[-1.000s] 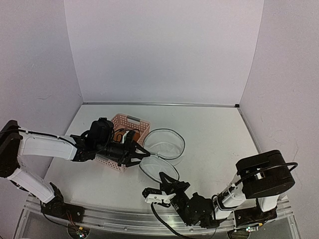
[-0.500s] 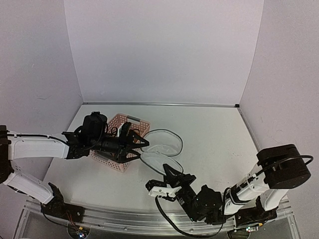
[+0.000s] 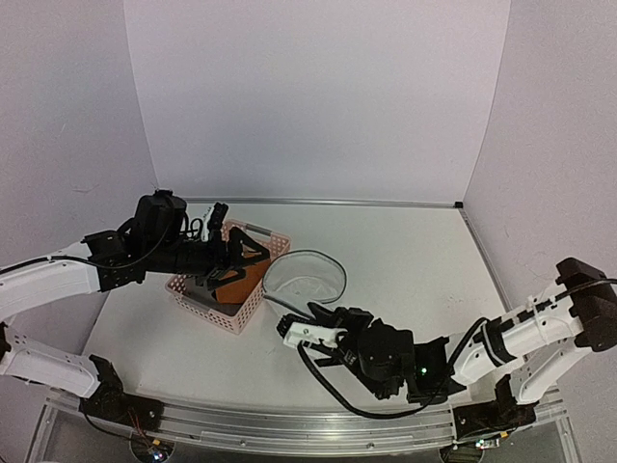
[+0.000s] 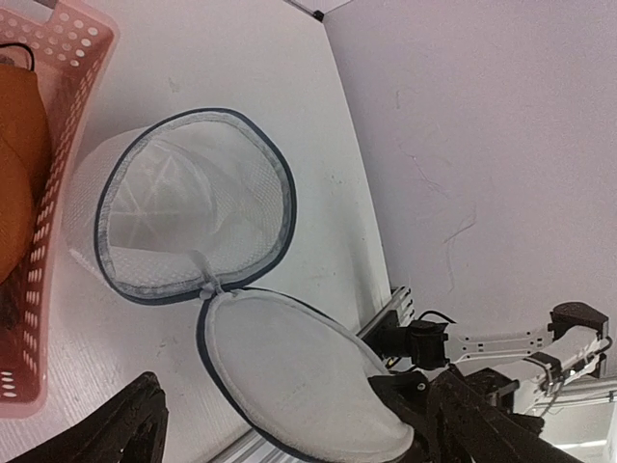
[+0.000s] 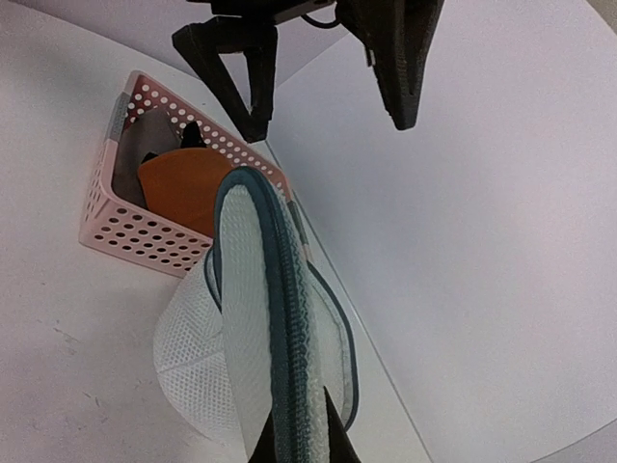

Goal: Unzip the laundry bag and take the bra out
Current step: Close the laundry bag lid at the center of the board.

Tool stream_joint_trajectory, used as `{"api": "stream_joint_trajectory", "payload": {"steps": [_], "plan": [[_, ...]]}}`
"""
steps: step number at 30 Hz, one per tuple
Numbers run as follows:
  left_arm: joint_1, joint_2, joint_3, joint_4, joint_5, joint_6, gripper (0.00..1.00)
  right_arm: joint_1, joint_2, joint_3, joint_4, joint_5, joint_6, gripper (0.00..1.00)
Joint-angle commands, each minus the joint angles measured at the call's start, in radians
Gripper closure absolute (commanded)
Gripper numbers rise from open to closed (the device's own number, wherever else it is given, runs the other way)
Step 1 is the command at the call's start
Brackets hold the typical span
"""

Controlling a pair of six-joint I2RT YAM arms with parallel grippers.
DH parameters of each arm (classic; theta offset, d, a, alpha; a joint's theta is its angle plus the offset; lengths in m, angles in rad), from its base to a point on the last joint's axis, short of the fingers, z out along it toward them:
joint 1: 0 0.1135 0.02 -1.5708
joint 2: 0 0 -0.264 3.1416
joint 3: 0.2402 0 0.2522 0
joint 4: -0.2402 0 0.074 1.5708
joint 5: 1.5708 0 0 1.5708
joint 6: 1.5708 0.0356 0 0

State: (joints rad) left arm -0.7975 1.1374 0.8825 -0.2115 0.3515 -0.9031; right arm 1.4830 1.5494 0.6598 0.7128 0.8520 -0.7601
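The bra [image 3: 233, 287] lay in the pink basket [image 3: 204, 307] under my wide-open left hand [image 3: 258, 262]; my right hand [image 3: 314, 318] pinched the laundry bag lid [image 5: 262, 318].

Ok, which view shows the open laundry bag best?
Left wrist: the laundry bag lies open, empty, its lid hinged alongside. Top external shows only its mouth behind the right arm; right wrist sees the lid edge-on.

A white table [image 3: 424, 260] stands boxed in by a pale lavender back wall [image 3: 318, 96] and two matching side walls [image 3: 67, 116], evenly lit; a metal rail [image 3: 241, 422] runs along its near edge.
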Motion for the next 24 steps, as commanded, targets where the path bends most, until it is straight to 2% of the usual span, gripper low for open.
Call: {"api": "stream_joint_trajectory", "payload": {"steps": [1,6,12,18,24], "plan": [[0.006,-0.048,0.036,-0.073,-0.068,0.068,0.06,-0.036,-0.105,0.147,-0.414,-0.165,0.244,1.00],[0.005,-0.056,0.017,-0.073,-0.068,0.076,0.05,-0.078,-0.154,0.304,-0.780,-0.313,0.381,1.00],[0.006,-0.065,0.008,-0.073,-0.077,0.091,0.05,-0.138,-0.147,0.500,-1.063,-0.445,0.544,1.00],[0.006,-0.087,-0.011,-0.072,-0.081,0.093,0.05,-0.228,-0.088,0.644,-1.247,-0.557,0.717,1.00],[0.006,-0.109,-0.026,-0.072,-0.086,0.094,0.05,-0.325,-0.027,0.731,-1.320,-0.781,0.826,1.00]]}}
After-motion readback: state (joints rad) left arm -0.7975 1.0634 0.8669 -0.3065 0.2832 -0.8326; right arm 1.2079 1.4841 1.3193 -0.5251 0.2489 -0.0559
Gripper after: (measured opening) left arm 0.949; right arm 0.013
